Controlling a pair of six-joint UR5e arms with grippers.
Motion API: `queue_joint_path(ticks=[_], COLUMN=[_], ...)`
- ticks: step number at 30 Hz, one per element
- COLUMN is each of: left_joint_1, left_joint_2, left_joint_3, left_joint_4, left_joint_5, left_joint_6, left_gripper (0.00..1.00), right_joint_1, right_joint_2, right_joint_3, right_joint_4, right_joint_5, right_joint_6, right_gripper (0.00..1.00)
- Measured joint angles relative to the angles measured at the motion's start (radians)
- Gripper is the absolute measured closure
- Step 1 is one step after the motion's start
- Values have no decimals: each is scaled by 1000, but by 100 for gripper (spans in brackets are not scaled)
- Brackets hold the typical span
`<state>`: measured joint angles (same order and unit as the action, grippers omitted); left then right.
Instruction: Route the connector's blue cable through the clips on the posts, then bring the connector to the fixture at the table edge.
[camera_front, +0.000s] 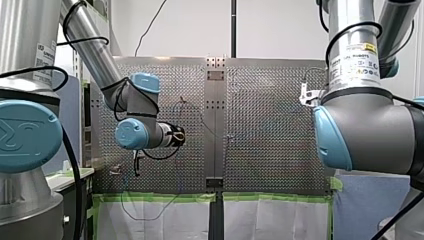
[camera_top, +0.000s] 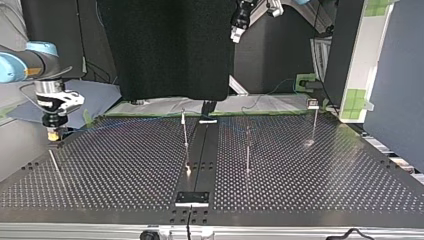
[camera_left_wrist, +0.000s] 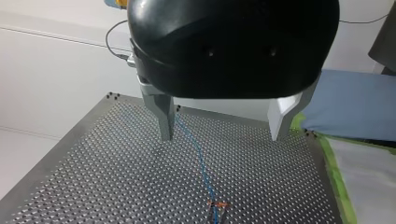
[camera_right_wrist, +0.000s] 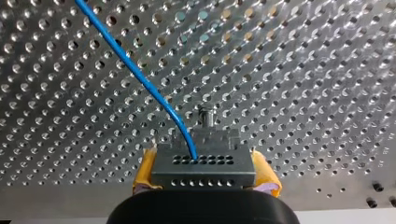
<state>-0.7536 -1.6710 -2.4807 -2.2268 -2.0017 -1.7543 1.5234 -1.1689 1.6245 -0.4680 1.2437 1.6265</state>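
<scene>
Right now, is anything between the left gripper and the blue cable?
Nothing visible does. The left gripper hangs open above the table. The blue cable hangs above the perforated plate below and ahead of it, with only air between them.

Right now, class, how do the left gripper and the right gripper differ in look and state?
The left gripper has bare metal fingers; the right gripper has yellow pads. The left gripper is open and empty; the right gripper is shut on the connector. The left gripper hangs high above the table; the right gripper sits close to it. Both have black bodies.
</scene>
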Motion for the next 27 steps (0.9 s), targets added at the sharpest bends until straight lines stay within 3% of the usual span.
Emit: queue_joint_path(ticks=[9,14,27], left_joint_1=[2,2,4], left_joint_2=[0,0,0], left_joint_3=[3,12,19], left_joint_4=[-23,-38,-58], left_joint_5=[-5,-5,-9], left_joint_6=[3,3,9], left_gripper=[0,0,0], right_joint_1=[-25,-33,-47], right_joint_2=[8,13,54], right_joint_3=[-18,-32,-78], right_joint_4=[-10,-5,39], right_joint_5=[-85,-127,-139], right_joint_6=[-9,-26,-73], right_gripper=[100,100,100])
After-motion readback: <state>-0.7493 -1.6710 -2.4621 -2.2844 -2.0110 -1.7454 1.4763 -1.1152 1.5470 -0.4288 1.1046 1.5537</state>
